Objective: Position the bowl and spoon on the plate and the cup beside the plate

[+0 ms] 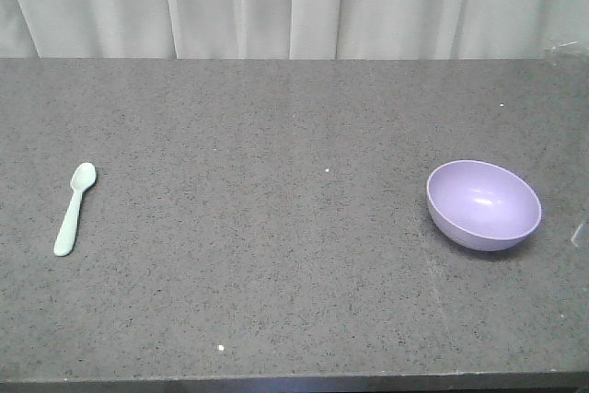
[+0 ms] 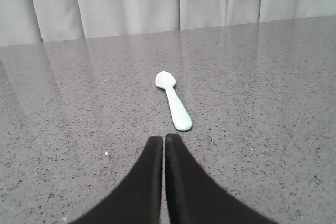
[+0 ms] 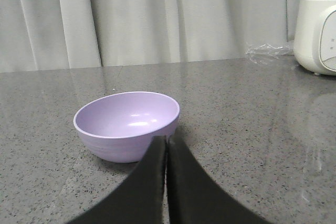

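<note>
Grey speckled stone table, backed along its far edge by a pale pleated curtain.

Spoon: pale mint plastic, lying flat on the table's left side as the front view shows it. The scoop points toward the curtain and the handle toward the near edge, slightly slanted. Nothing touches it.

Bowl: lavender plastic, standing on the table's right side in the front view, well apart from the spoon. It is open side up, with nothing inside but light glints on the inner wall.

Left hand: two black fingers pressed together with only a hairline seam between them, holding nothing. It hangs well back from the spoon's handle end, not touching it.

Right hand: black fingers likewise closed tip to tip, holding nothing. In its own view the tips overlap the bowl's near wall; they do not touch it.

White appliance: stands at the far right of the table in the right wrist view, cut off by the frame. Crumpled clear film lies beside it against the curtain.
</note>
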